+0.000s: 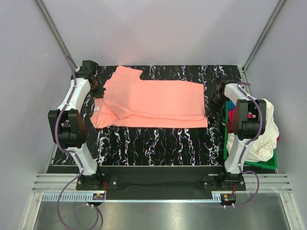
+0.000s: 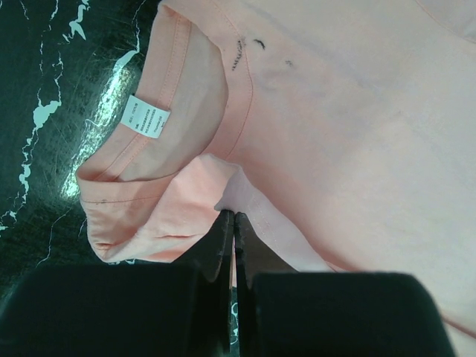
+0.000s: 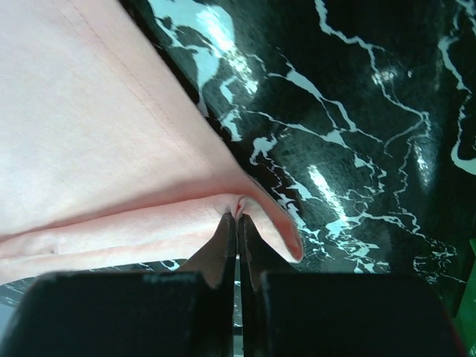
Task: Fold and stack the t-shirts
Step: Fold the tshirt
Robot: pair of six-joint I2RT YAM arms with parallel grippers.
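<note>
A salmon-pink t-shirt (image 1: 153, 103) lies spread across the black marbled table, collar to the left, hem to the right. Its collar with a small white neck label (image 2: 146, 117) shows in the left wrist view. My left gripper (image 1: 98, 91) (image 2: 233, 217) is shut on a fold of the pink cloth (image 2: 245, 197) beside the collar. My right gripper (image 1: 211, 109) (image 3: 237, 218) is shut on the pink t-shirt's hem corner (image 3: 260, 208). More t-shirts, a cream-white one (image 1: 263, 139) and a bit of magenta (image 1: 232, 116), sit heaped at the right.
A green plastic basket (image 1: 249, 164) holds the heap off the table's right edge. Bare black marbled table (image 1: 158, 143) runs along the front of the pink shirt. Grey walls and metal frame posts enclose the table on three sides.
</note>
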